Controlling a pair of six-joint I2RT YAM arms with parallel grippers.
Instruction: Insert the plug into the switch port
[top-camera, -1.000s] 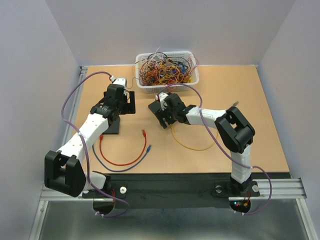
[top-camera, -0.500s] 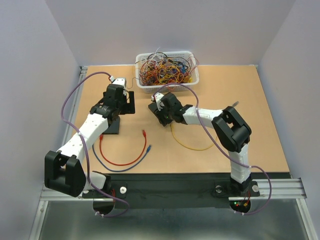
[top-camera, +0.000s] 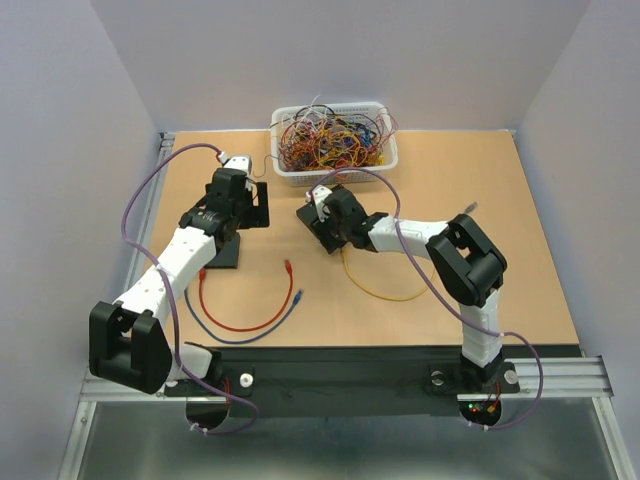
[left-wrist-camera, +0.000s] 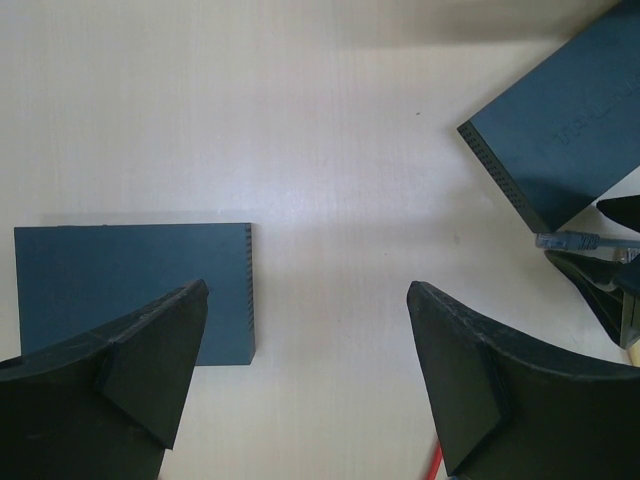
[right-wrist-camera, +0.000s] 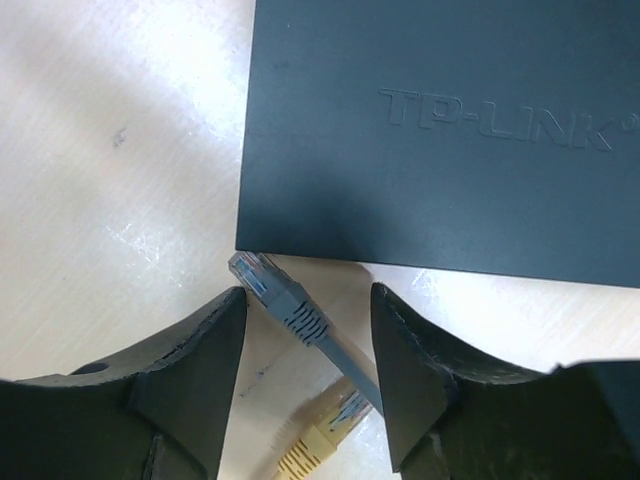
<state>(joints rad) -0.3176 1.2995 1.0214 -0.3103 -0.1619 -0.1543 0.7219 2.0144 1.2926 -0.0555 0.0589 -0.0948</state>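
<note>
Tan table (top-camera: 500, 250) | white basket (top-camera: 288, 176) heaped with coloured wires (top-camera: 330, 142) | left hand (left-wrist-camera: 305, 300) spread | right hand (right-wrist-camera: 308, 292) spread around grey plug (right-wrist-camera: 272, 290)

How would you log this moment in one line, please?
left fingers open | right fingers open, straddling grey clear-tipped plug | plug tip beside matte-black rectangular box corner | not inserted

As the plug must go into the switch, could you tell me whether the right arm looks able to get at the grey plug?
Probably yes: the right gripper hangs over the grey plug, fingers open on either side of it, nothing covering it. The yellow plug close by might get caught.
</note>
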